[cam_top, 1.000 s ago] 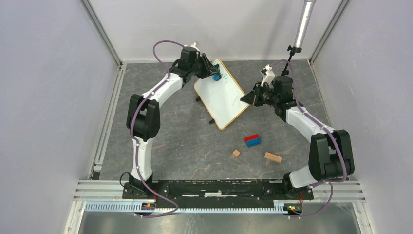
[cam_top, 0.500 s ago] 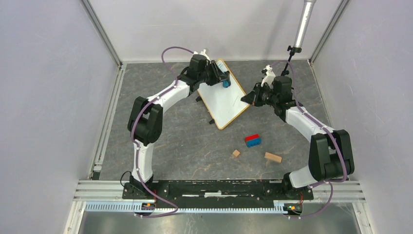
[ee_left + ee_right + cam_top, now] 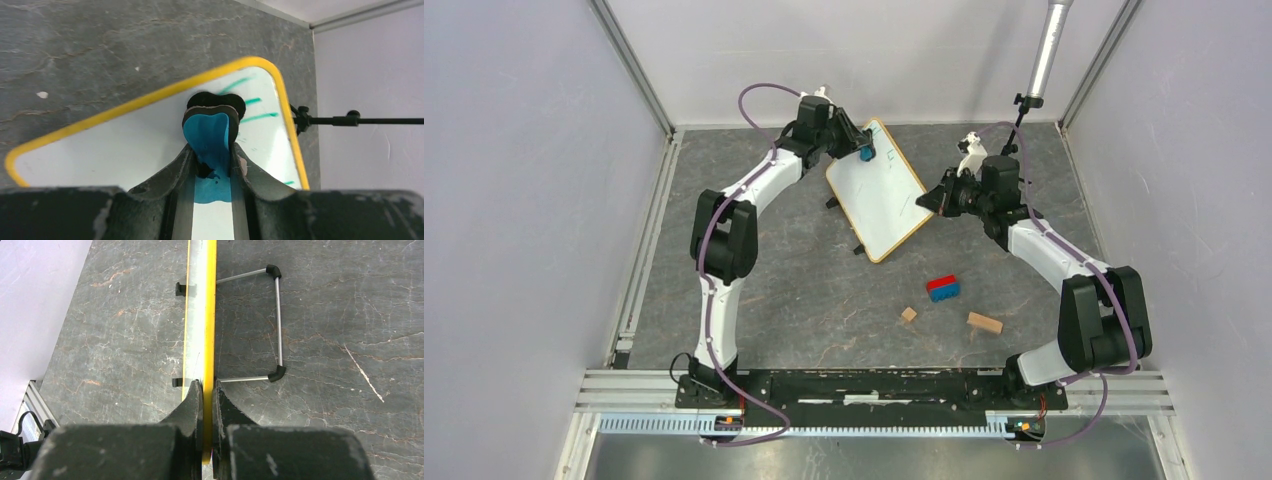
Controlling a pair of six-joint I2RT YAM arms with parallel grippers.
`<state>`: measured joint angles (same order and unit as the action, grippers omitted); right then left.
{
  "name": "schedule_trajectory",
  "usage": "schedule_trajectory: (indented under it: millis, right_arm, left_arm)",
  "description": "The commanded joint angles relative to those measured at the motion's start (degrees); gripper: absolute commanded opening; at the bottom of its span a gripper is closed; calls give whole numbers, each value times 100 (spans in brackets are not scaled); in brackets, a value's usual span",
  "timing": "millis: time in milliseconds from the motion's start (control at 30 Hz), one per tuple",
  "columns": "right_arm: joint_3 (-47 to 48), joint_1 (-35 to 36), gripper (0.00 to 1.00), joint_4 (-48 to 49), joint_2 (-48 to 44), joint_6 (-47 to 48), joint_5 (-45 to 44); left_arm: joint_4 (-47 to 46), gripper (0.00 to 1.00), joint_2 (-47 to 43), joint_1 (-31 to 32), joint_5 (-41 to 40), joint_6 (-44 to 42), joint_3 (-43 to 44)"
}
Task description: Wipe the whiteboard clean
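Note:
The whiteboard (image 3: 879, 195) has a light frame and stands tilted at the back middle of the floor. Green marks (image 3: 250, 101) remain near its far corner, and a faint one shows at its right side. My left gripper (image 3: 862, 150) is shut on a blue eraser (image 3: 210, 135), its black pad pressed on the board's upper corner. My right gripper (image 3: 932, 200) is shut on the board's right edge (image 3: 209, 315), seen edge-on in the right wrist view, with the wire stand (image 3: 277, 320) behind it.
A red and blue block (image 3: 942, 288), a small wooden cube (image 3: 909, 314) and a wooden block (image 3: 984, 322) lie on the floor nearer the bases. A metal pole with a black clamp (image 3: 1042, 55) stands at the back right. Enclosure walls surround the floor.
My left gripper swept the eraser right along the board's top, then back left to the upper corner. The right gripper kept its hold on the board's edge.

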<state>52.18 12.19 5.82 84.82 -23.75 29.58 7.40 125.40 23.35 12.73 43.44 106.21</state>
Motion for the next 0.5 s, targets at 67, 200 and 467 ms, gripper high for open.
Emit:
schedule_trajectory:
  millis: [67, 200, 467]
  right_arm:
    - [46, 203, 0, 93, -43, 660, 188]
    - [55, 206, 0, 125, -12, 650, 210]
    - [38, 214, 0, 139, -32, 642, 191]
  left_arm:
    - [125, 18, 118, 20, -276, -282, 41]
    - [59, 18, -231, 270, -275, -381, -327]
    - [-158, 17, -810, 1027, -234, -441, -857]
